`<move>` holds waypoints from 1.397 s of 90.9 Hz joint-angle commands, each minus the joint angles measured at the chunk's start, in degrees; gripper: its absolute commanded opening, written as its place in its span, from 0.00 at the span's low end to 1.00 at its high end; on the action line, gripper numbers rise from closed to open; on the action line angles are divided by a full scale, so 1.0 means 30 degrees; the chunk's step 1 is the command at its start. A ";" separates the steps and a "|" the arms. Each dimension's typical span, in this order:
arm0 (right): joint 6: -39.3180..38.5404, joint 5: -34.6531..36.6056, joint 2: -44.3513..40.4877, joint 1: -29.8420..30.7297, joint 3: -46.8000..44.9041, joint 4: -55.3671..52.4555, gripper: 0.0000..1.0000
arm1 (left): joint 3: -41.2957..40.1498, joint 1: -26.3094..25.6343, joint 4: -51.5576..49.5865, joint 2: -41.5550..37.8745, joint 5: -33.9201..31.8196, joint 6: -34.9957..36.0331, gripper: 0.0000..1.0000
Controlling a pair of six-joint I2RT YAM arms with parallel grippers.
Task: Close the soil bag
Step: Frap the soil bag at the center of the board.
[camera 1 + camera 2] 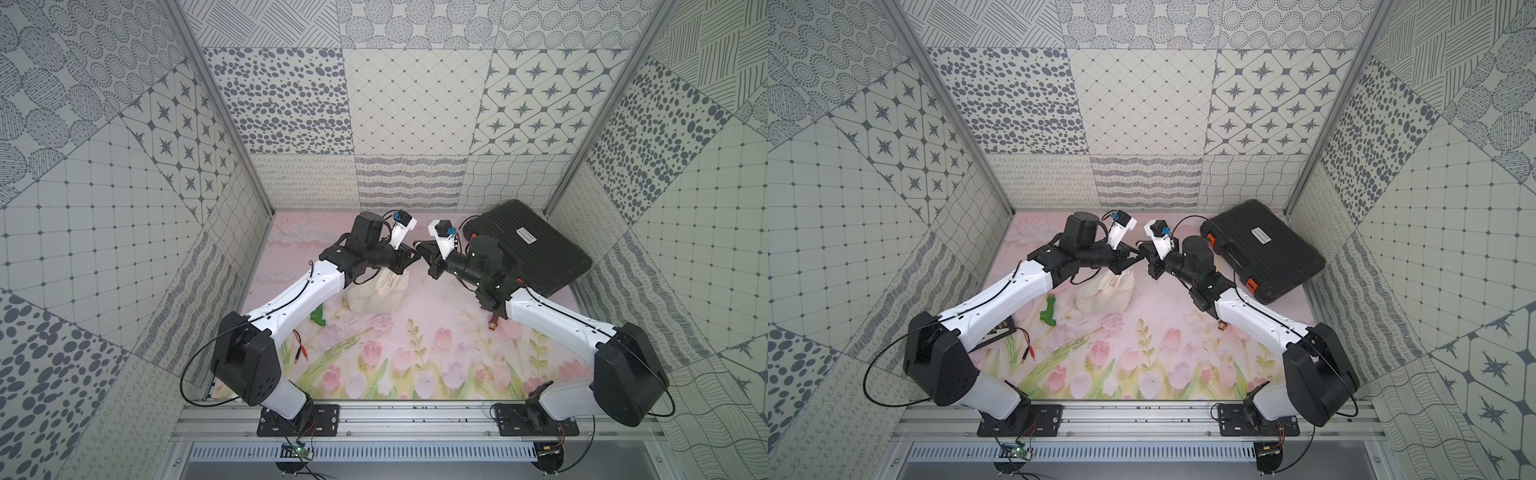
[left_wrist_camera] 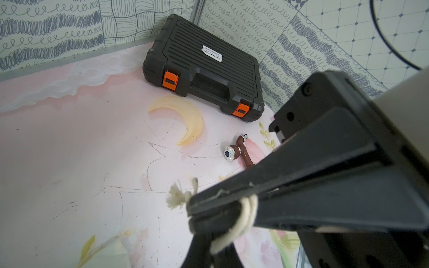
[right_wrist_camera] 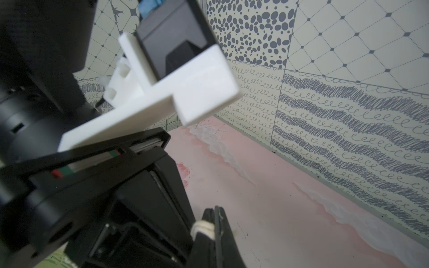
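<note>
The soil bag (image 1: 376,296) (image 1: 1104,294), a cream cloth pouch, sits on the flowered mat, its bunched neck under my left wrist. Both grippers meet tip to tip just above and right of it: left gripper (image 1: 417,258) (image 1: 1139,257), right gripper (image 1: 417,246) (image 1: 1139,245). In the left wrist view the right gripper (image 2: 192,208) is shut on the white cord (image 2: 247,208). The cord's frayed end (image 2: 175,197) pokes past the tips, and the cord runs down into my shut left gripper (image 2: 206,246). The right wrist view shows the right gripper (image 3: 214,212) pinching the cord (image 3: 204,226).
A black ribbed hard case (image 1: 528,245) (image 1: 1262,249) (image 2: 204,69) lies at the back right corner. A brown fitting with a jewelled knob (image 2: 234,153) (image 1: 1223,326) lies under the right arm. A green plastic piece (image 1: 1048,311) and red-tipped leads (image 1: 1027,345) lie left.
</note>
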 commanded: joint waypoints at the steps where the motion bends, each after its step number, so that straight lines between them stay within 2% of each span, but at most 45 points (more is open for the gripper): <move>1: 0.0400 0.0839 -0.0823 -0.0833 0.0872 0.1013 0.00 | -0.0726 0.0114 -0.1668 0.0224 0.0252 0.0804 0.00; 23: 0.0559 0.3067 -0.1340 -0.2588 0.2735 -0.0059 0.00 | -0.1603 -0.0372 -0.4331 0.0191 -0.0934 0.1482 0.00; 49: 0.1608 0.5091 -0.1299 -0.4097 0.3634 -0.0201 0.00 | -0.2494 -0.1144 -0.5838 0.0328 -0.2285 0.1408 0.01; 62: 0.2280 0.4787 -0.1242 -0.5006 0.3619 0.0036 0.00 | -0.2642 -0.1146 -0.6237 0.0135 -0.2252 0.1277 0.05; 86: 0.2412 0.4138 -0.0989 -0.5310 0.3688 0.0314 0.00 | -0.2216 -0.1197 -0.7664 0.0821 -0.1766 0.1722 0.09; 93: 0.2425 0.4040 -0.0941 -0.5396 0.3789 0.0305 0.00 | -0.1921 -0.1208 -0.8066 0.0956 -0.1782 0.1803 0.07; 98: 0.2439 0.3916 -0.0878 -0.5460 0.3884 0.0268 0.00 | -0.1802 -0.1206 -0.8406 0.0990 -0.1956 0.1810 0.00; 127: 0.3108 0.4495 -0.0353 -0.6530 0.4943 -0.0104 0.00 | -0.1284 -0.2018 -1.1176 0.2186 -0.2673 0.1917 0.00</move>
